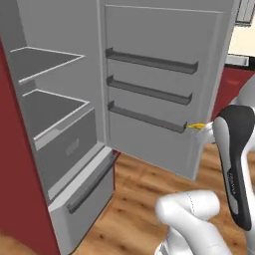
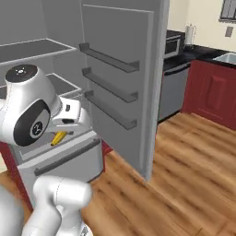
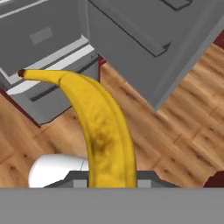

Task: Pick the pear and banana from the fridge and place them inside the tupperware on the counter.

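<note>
Between the pincer's (image 3: pixel 111 183) two tips the banana (image 3: pixel 98 127) is pinched near its lower end, so most of its curved length sticks out ahead, dark tip pointing toward the fridge (image 1: pixel 60 149). From where I stand, the fruit hangs in the air over the wooden floor (image 2: pixel 184 175), clear of the shelves and of the open door (image 1: pixel 154 84) off to one side of the pincer.

My worry is that hold near the end. With so much banana overhanging, a quick swing of the arm could let it pivot or slide out and drop to the floor. The door is also near; turning away carelessly could knock the protruding tip against its edge or one of its racks (image 1: pixel 149 89) and twist the fruit loose.

Ahead of the pincer, the fridge shelves I can see look bare, and so do the three door racks; the lower drawer (image 1: pixel 84 191) is closed, so its contents are hidden. No pear is visible. Far beyond the door a dark tabletop (image 2: pixel 193 53) runs along the wall, but I cannot make out the tupperware on it.
</note>
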You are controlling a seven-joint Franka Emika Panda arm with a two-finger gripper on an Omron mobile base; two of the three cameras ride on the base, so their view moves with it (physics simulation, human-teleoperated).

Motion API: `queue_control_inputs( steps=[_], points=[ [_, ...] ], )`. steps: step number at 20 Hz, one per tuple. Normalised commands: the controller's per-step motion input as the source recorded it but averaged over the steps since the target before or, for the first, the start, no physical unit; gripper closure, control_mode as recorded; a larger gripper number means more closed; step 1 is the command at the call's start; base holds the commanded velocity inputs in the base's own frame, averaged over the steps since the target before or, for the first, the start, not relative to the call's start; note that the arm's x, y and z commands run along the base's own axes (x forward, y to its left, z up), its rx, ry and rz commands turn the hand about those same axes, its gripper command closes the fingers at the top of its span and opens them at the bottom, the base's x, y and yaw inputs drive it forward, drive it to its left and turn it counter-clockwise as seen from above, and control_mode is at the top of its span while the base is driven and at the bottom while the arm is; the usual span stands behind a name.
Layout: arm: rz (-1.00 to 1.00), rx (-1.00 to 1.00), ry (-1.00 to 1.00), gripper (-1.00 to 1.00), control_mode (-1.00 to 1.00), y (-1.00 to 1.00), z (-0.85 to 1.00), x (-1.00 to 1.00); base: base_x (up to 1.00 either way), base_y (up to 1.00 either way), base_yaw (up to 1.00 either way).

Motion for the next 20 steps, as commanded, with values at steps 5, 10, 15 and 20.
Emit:
queue_control_inputs(
  steps=[5,10,15,20],
  points=[
    [0.00,0.00,0.00,1.00,1.00,0.00,0.00,0.00,-1.00,0.51,-0.51],
    [0.00,0.00,0.00,1.00,1.00,0.00,0.00,0.00,-0.51,-0.42,-0.61],
    [0.00,0.00,0.00,1.00,1.00,0.00,0.00,0.00,0.04,-0.59,-0.45],
    [0.00,0.00,0.00,1.00,1.00,0.00,0.00,0.00,0.41,-0.21,-0.25]
  ],
)
